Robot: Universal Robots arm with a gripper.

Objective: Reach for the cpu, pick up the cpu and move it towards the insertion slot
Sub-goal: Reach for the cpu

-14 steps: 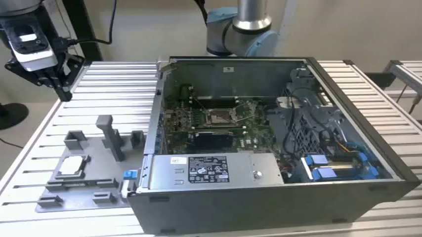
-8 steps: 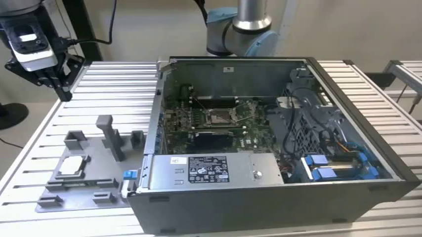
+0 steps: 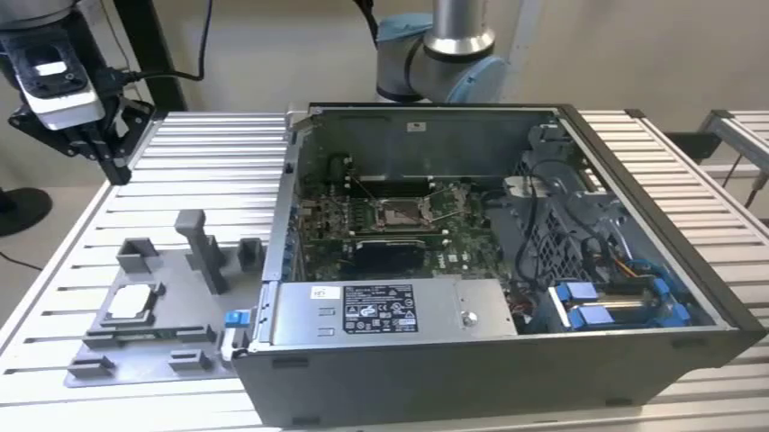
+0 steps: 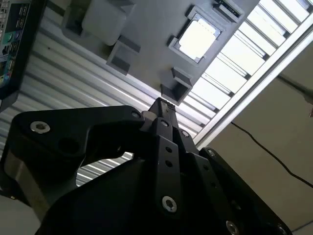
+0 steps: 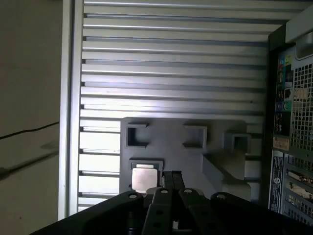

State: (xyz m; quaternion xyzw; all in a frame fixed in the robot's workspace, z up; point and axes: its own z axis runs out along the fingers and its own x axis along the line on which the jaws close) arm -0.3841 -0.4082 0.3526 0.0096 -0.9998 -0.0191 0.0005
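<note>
At the exterior view's left, the black pincer [image 3: 111, 162] hangs above the far edge of the slatted aluminium bench [image 3: 216, 153]. In both wrist views its fingers [image 4: 167, 129] [image 5: 167, 180] are pressed together tip to tip, with nothing between them.

Nearer the camera in the exterior view lies a flat grey plastic fixture plate [image 3: 180, 315] with raised blocks. The small square silvery-white cpu [image 3: 132, 301] sits in a framed pocket near the plate's left edge, untouched and well apart from the pincer. The second wrist view shows it bright and well beyond the fingertips. In the first wrist view its near edge is hidden behind the pincer's body.

To the right stands the open grey metal computer case [image 3: 673, 297]. The exterior view looks inside it to the insertion slot [image 3: 401, 211], a square socket with a shiny metal frame on the green board. The first wrist view sees the case's outer port panel [image 5: 291, 122] instead
</note>
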